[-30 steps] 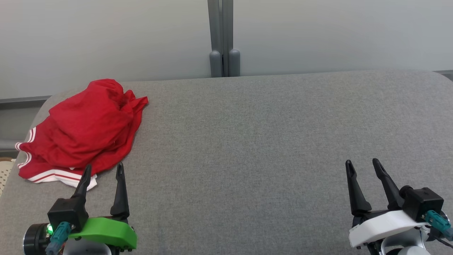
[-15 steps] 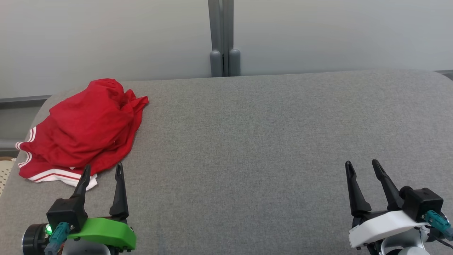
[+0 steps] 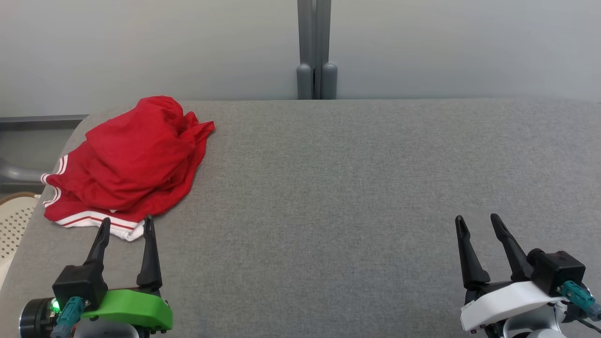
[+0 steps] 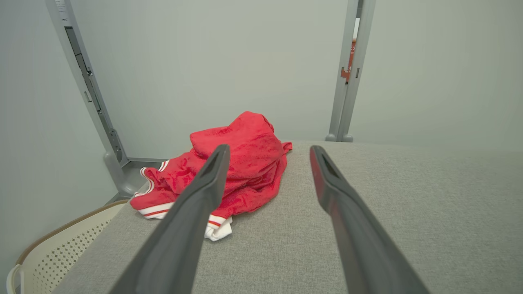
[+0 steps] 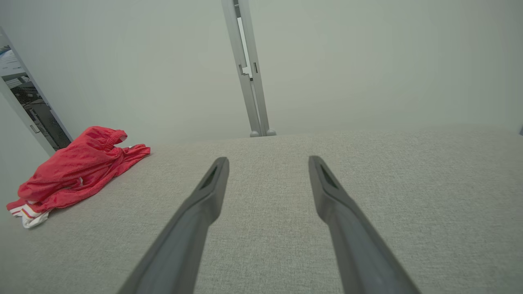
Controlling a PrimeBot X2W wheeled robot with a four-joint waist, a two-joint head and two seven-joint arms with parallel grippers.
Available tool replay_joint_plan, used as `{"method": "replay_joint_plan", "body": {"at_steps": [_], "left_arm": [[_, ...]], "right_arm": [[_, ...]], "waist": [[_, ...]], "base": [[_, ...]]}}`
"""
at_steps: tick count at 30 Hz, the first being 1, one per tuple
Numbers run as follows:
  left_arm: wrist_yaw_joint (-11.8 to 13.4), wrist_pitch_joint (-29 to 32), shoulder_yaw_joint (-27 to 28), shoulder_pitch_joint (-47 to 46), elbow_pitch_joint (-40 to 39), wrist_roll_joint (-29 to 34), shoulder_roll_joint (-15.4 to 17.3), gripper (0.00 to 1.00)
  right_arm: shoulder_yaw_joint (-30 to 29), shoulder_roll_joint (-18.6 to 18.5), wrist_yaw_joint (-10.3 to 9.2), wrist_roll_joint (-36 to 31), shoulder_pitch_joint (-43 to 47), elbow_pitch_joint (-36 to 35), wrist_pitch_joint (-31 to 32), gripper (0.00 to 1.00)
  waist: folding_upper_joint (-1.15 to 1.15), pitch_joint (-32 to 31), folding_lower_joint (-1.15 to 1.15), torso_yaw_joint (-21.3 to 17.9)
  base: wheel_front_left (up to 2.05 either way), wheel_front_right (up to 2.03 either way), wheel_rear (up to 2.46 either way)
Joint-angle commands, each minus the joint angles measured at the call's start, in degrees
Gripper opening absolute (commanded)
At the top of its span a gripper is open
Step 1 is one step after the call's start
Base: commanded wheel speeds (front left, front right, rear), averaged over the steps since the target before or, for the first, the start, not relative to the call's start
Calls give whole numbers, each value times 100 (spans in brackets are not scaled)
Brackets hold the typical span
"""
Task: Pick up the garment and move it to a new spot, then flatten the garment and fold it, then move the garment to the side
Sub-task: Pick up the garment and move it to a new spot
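Pale grey wall panels (image 3: 141, 47) close off the far side, joined by a darker grey post (image 3: 313, 47) whose top is cut off by the frame. In front of them lies the grey cloth-covered bench (image 3: 352, 178). Its right end and near edge run out of the head view.

The garment (image 3: 136, 159) sits at the bench's far left corner, a crumpled red heap. Its folds hide its true outline, and what kind of garment it is cannot be made out for certain. Its long axis runs slantwise, from the white-striped hem at the near left to a loose red point at the far right, aimed toward the post. From the right wrist view the garment (image 5: 77, 167) shows a gathered edge at its far end.

Off the bench's left end stands a cream perforated basket (image 3: 14, 220), cut off by the frame. In the left wrist view the basket (image 4: 61, 245) shows its rim and dotted wall, but only part of its inside can be seen.

The left claw (image 3: 127, 219) is spread wide and holds nothing, its fingertips just before the striped hem. Its own view has the garment (image 4: 245, 155) lying ahead, partly behind the left finger. The right claw (image 3: 477, 217) is spread too, holding nothing, above bare bench well apart from the garment.
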Motion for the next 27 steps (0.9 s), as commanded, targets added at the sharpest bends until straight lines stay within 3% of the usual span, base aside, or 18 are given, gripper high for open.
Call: {"method": "replay_joint_plan", "body": {"at_steps": [1,27], "left_arm": [[41,-15,25,15,15,-19,55,100],[105,-156,132,88,143,-169,238,100]], "right_arm": [[18,-22,0,28,66,18,-24,100],[100,-23,0,98,49,176,-146,100]], "waist": [[0,-6,0,144],[0,64,0,1804]], "base": [[0,0,0],[0,0,0]]}}
